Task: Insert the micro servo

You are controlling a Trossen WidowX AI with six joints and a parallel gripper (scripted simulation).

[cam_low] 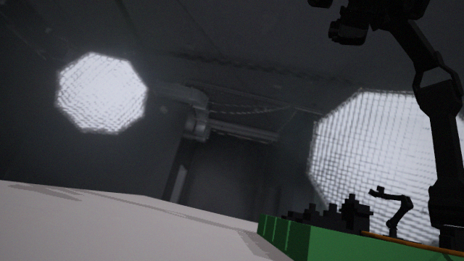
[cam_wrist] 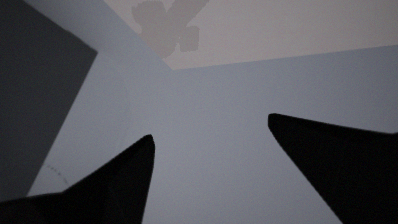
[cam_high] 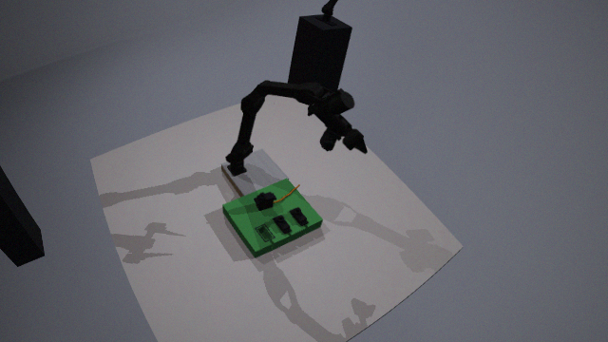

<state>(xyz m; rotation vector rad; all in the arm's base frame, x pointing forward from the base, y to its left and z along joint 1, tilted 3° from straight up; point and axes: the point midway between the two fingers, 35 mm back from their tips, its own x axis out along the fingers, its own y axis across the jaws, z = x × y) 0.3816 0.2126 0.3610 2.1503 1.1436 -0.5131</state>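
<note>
Centrally placed on a pale counter (cam_high: 190,266) (cam_low: 109,221): one green deck (cam_high: 247,223) (cam_low: 337,239), slab-shaped. Item, one loose micro servo (cam_high: 264,200) (cam_low: 355,214), black, resting on the deck's far part, away from the marked pocket; its orange cable (cam_high: 288,193) (cam_low: 406,243) trails to the right. Item, two seated servos (cam_high: 282,223), black, side by side along the near edge. Item, one marked pocket (cam_high: 264,233), outlined, unfilled, left of that pair. Item, one black arm (cam_high: 247,121) (cam_low: 444,138), raised, its gripper (cam_wrist: 211,130) high and well apart from the deck, fingers spread, nothing between them.
</note>
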